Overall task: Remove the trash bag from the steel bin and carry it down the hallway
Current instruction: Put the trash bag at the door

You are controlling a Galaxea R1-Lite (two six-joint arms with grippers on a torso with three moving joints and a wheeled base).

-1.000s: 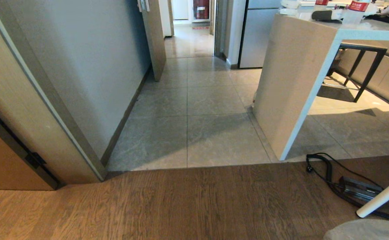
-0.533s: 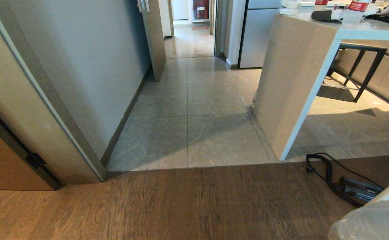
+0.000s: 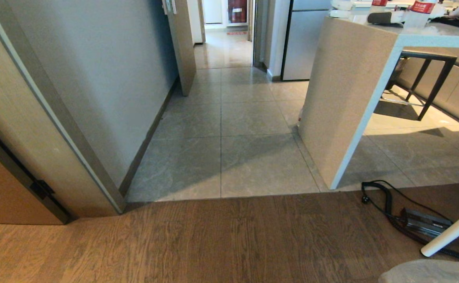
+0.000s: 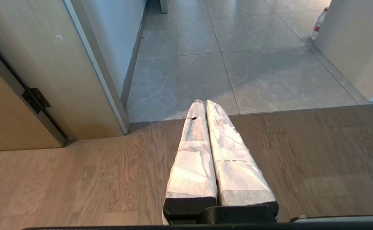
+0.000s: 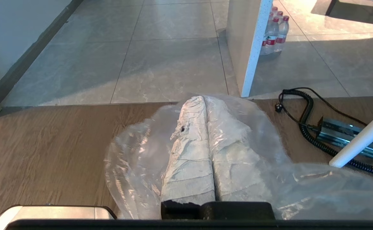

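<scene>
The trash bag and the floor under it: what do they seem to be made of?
The trash bag looks like thin, glossy, translucent plastic film: it crinkles, glints, and the right gripper shows through it. The near floor looks like matt brown wood or wood-look laminate, by its grain lines. The hallway floor looks like polished grey stone or ceramic tile, with veining and grout joints.

Translucent whitish trash bag [image 5: 135, 159], grey-beige hallway [image 3: 249, 118]

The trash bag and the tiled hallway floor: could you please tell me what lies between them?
Wooden floor, with a black device and its coiled cable on it at the right, separates the trash bag from the tiled hallway floor, as the right wrist view shows.
</scene>
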